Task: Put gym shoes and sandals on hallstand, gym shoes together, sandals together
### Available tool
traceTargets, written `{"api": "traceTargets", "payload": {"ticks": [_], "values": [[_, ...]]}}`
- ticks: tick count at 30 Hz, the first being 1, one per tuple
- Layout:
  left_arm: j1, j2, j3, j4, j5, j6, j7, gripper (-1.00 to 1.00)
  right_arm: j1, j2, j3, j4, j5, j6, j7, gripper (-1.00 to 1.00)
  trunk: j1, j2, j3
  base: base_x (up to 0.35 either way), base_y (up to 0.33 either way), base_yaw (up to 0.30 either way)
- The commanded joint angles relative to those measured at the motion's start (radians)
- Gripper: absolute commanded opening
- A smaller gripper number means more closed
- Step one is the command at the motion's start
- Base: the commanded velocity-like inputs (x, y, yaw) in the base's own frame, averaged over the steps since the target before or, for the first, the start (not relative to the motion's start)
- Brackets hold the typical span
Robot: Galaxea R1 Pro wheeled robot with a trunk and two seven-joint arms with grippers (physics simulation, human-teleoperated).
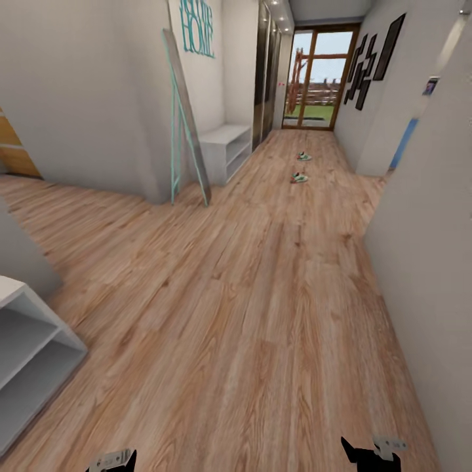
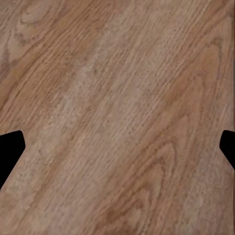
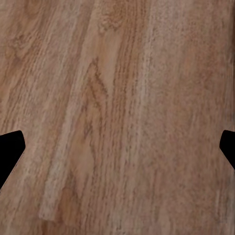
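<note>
Both grippers, left (image 2: 117, 147) and right (image 3: 117, 147), spread, empty. Gym shoes (image 1: 299, 177) far; hallstand (image 1: 226, 147) beside route. Risk: base clipping leaning mirror (image 1: 187, 118).

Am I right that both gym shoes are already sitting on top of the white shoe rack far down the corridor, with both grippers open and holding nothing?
Not quite. The head view shows the two gym shoes lying on the corridor floor, well clear of the shoe rack. The rest holds: the left gripper and right gripper are open, holding nothing.
</note>
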Motion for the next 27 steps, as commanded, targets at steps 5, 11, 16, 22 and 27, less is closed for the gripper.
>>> {"api": "traceTargets", "payload": {"ticks": [5,11,16,22,27], "values": [[0.000,0.001,-0.006,0.001,0.011,-0.003,-0.004,1.00,-0.001,0.001,-0.003,0.001,-0.009,0.000,0.013,1.00,0.000,0.000,0.002,0.338,-0.002,-0.058],[0.000,0.001,-0.006,0.001,0.011,-0.003,-0.005,1.00,-0.001,-0.003,-0.002,0.001,-0.008,0.000,0.015,1.00,0.000,0.000,0.002,0.339,0.000,-0.010],[0.000,0.001,-0.006,0.001,0.011,-0.003,-0.005,1.00,-0.001,-0.003,-0.002,0.002,-0.008,0.000,0.014,1.00,0.000,0.000,0.002,0.335,0.000,-0.001],[0.000,0.001,-0.005,0.001,0.011,-0.003,-0.004,1.00,-0.001,-0.002,-0.002,0.002,-0.009,0.000,0.011,1.00,0.000,0.000,0.004,0.059,0.000,-0.044],[0.000,0.001,-0.004,0.001,0.011,-0.003,-0.004,1.00,-0.001,-0.001,-0.001,0.002,-0.009,0.000,0.011,1.00,0.000,0.000,0.008,0.010,0.000,-0.186]]}}
